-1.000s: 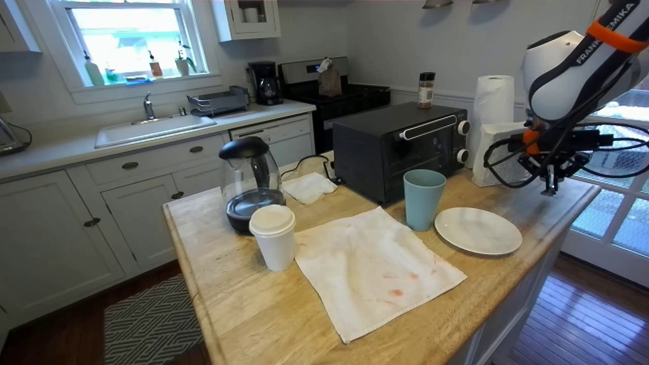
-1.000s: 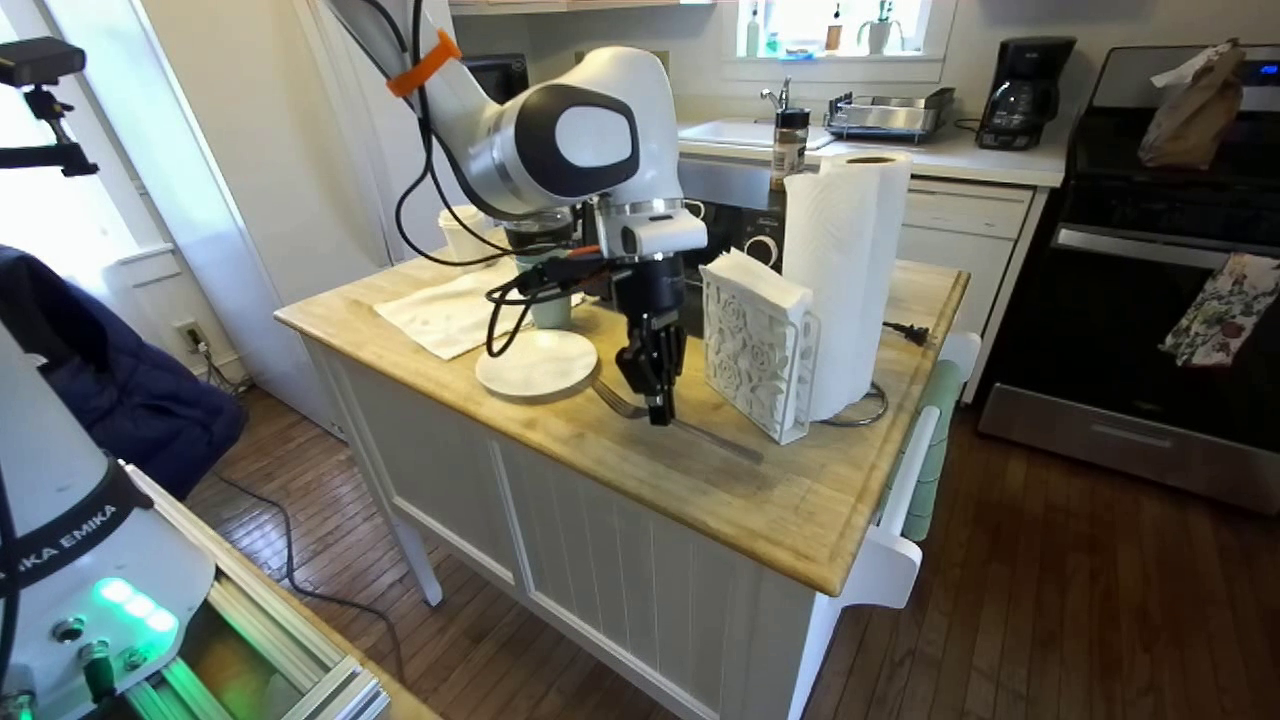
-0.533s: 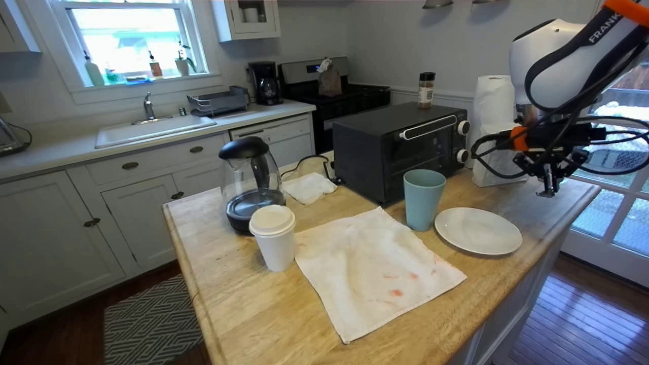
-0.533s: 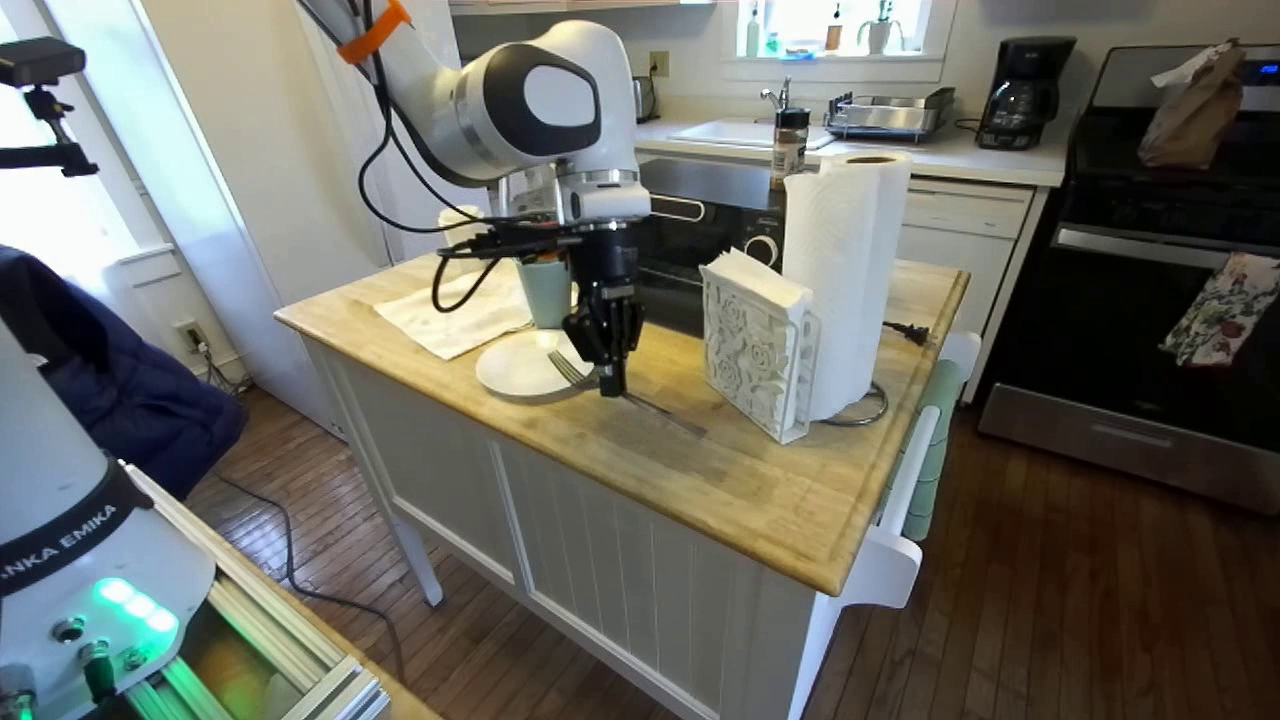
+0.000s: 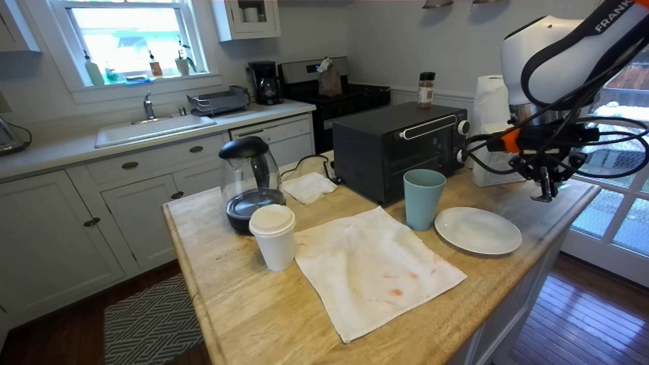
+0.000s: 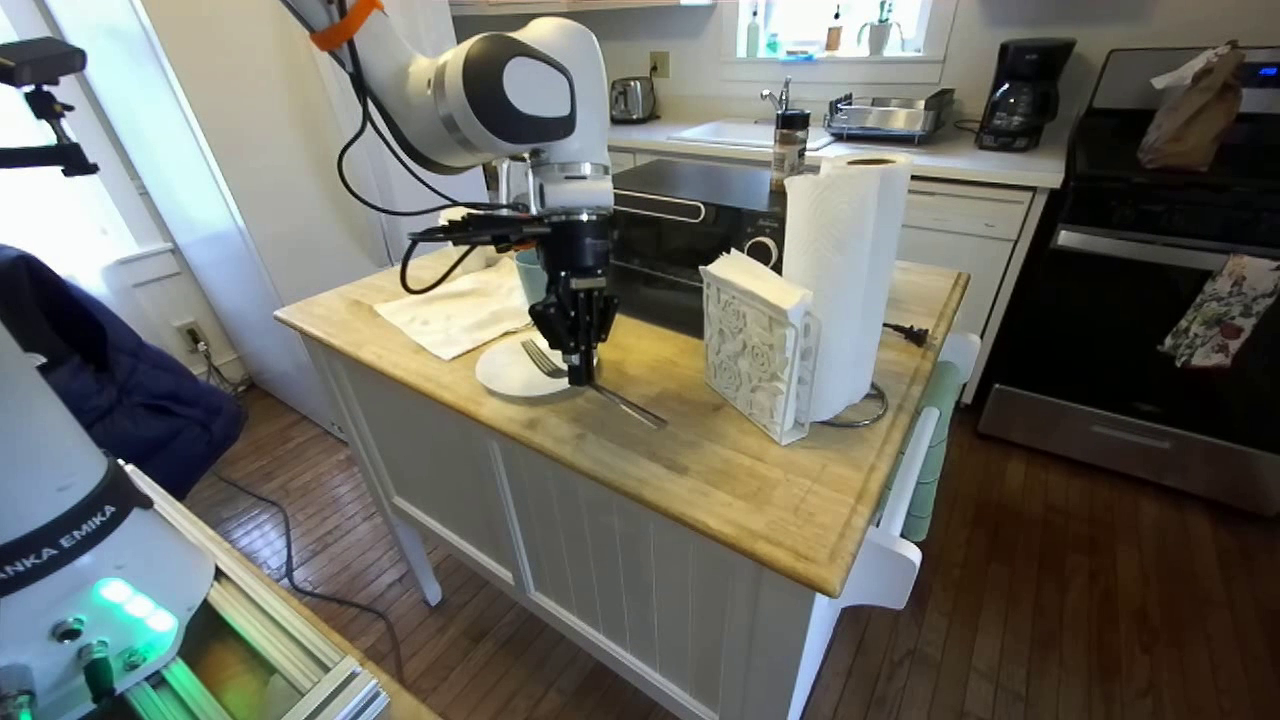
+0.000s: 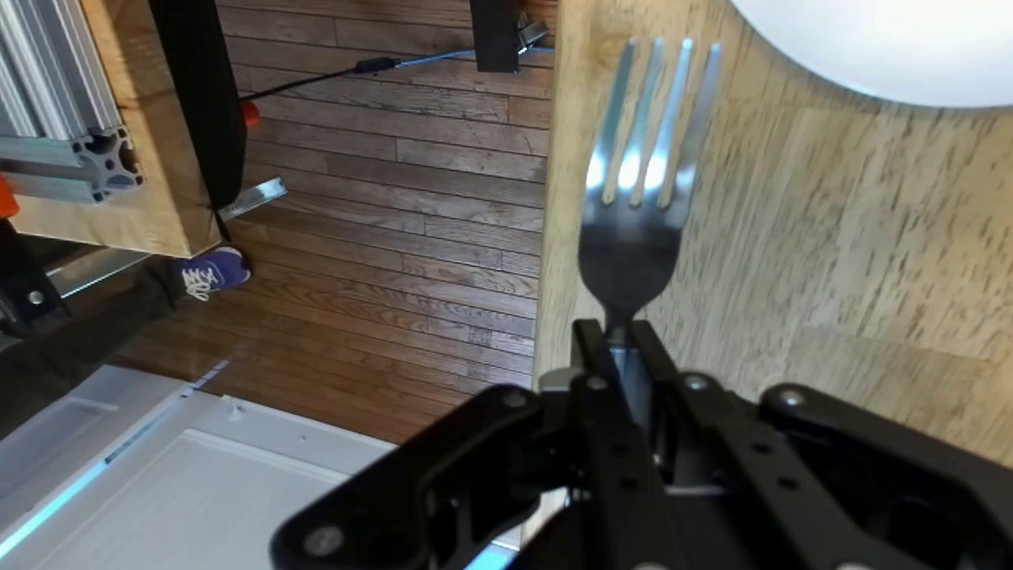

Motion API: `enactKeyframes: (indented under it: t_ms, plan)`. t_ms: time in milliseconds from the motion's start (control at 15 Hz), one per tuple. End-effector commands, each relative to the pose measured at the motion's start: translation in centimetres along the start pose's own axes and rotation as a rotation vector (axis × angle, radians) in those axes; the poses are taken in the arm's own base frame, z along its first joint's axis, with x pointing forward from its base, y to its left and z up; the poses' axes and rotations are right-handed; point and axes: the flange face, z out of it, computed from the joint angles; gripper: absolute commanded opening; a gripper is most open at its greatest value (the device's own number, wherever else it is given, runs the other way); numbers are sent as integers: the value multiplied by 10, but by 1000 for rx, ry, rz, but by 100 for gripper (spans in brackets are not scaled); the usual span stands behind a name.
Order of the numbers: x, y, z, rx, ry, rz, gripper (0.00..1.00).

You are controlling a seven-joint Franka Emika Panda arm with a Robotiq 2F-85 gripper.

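Note:
My gripper (image 6: 580, 374) is shut on a silver fork (image 7: 631, 257), gripping its neck; the tines point away from the fingertips in the wrist view. In an exterior view the fork (image 6: 630, 406) is held above the wooden table, its tines over the edge of the white plate (image 6: 512, 368). The plate also shows at the top right of the wrist view (image 7: 910, 47). In an exterior view the gripper (image 5: 544, 196) hangs to the right of the plate (image 5: 478, 231); the fork is hard to make out there. A teal cup (image 5: 423, 201) stands beside the plate.
A black toaster oven (image 5: 398, 152) stands behind the cup. A napkin holder (image 6: 755, 350) and paper towel roll (image 6: 845, 290) stand near the arm. A stained white cloth (image 5: 375, 274), lidded paper cup (image 5: 274, 244) and glass kettle (image 5: 252, 187) are farther along the table (image 5: 263, 314).
The arm has moved the fork left in an exterior view, from near the napkin holder toward the plate, its tines now over the plate's edge. The grip stays shut. Other things have not moved.

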Motion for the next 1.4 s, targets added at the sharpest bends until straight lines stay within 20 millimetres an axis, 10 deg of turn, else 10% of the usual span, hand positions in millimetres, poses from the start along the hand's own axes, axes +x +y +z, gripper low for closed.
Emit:
enactKeyframes:
  t_ms: [0,667,1333]
  plan:
    - [1,0,0,-1,-1,1,3]
    - [-74,32,-13,-10,-19,63,3]
    - [-142,11,-32,122,-3,68,3]
